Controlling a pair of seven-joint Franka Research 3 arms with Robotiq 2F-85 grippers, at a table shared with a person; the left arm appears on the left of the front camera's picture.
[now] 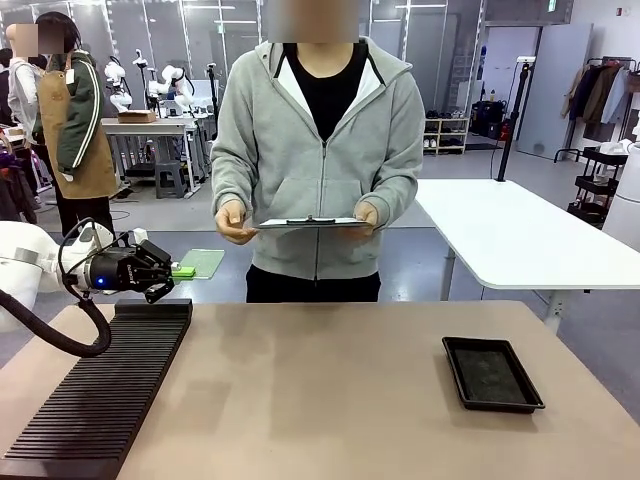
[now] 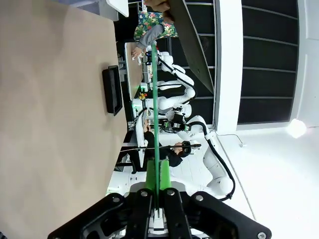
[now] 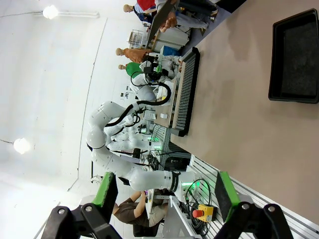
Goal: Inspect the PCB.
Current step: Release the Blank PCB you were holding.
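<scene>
The PCB (image 1: 206,263) is a thin green board held flat out over the far left edge of the table, above the gap before the person. My left gripper (image 1: 180,271) is shut on its near edge. In the left wrist view the PCB (image 2: 155,114) shows edge-on as a bright green line rising from the closed green pads (image 2: 158,175). My right gripper (image 3: 164,195) stands open high above the table, with nothing between its green pads (image 3: 105,191).
A person at the far side holds a dark clipboard (image 1: 312,222) level in both hands. A ribbed black rack (image 1: 100,395) lies along the table's left side, below my left gripper. A shallow black tray (image 1: 492,373) sits at the right.
</scene>
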